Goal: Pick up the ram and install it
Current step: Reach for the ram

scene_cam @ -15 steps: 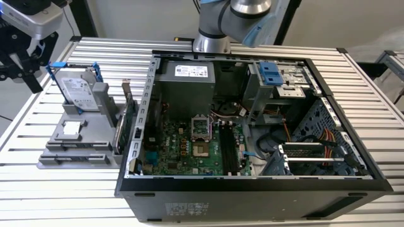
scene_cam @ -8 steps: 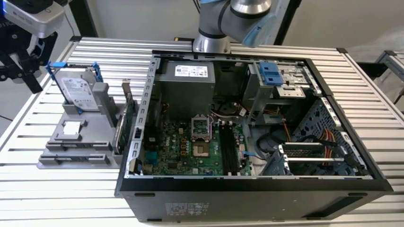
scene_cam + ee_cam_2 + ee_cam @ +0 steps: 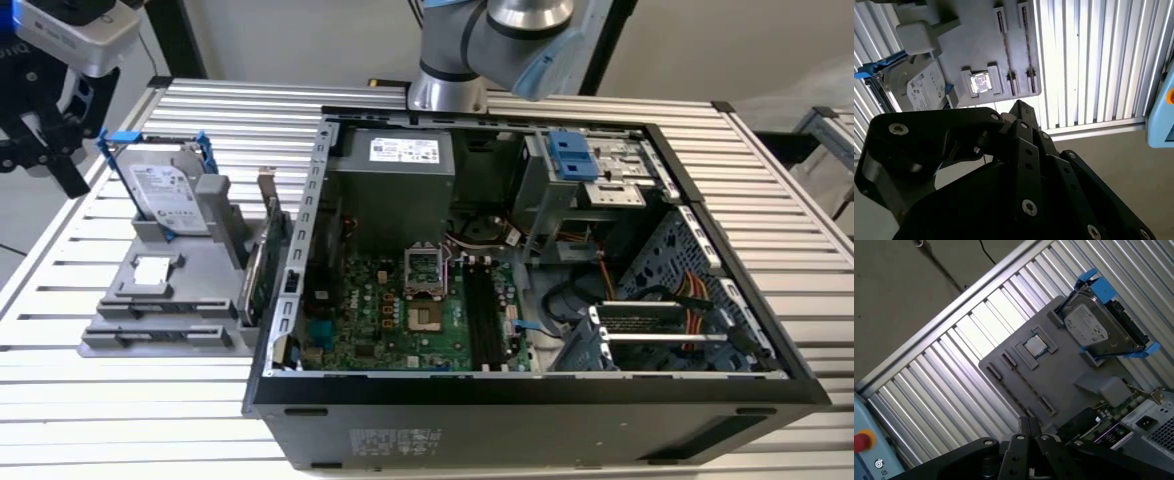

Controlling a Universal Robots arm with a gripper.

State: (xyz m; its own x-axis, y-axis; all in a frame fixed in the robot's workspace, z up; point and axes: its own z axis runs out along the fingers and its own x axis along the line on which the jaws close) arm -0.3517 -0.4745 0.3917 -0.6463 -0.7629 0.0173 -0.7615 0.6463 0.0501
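Note:
The ram is in view. My black gripper [image 3: 64, 170] hangs at the exterior view's left, above the table edge and beside the grey parts holder [image 3: 174, 300]. In both wrist views the gripper [image 3: 1021, 106] [image 3: 1029, 421] has its fingers pressed together with nothing between them. The holder's narrow slots [image 3: 1014, 40] [image 3: 1004, 362] each hold a thin ram stick. The open computer case [image 3: 534, 395] lies at the centre, and the long dark memory slots [image 3: 487, 320] on its green motherboard sit well away from the gripper.
The holder also carries a silver hard drive in a blue frame [image 3: 167, 195] [image 3: 1094, 330], a small square chip [image 3: 154, 270] [image 3: 980, 82], and a green card standing on edge [image 3: 267, 265]. The arm's base [image 3: 447, 90] stands behind the case. A pale blue box with a red button [image 3: 861, 440] sits off the table.

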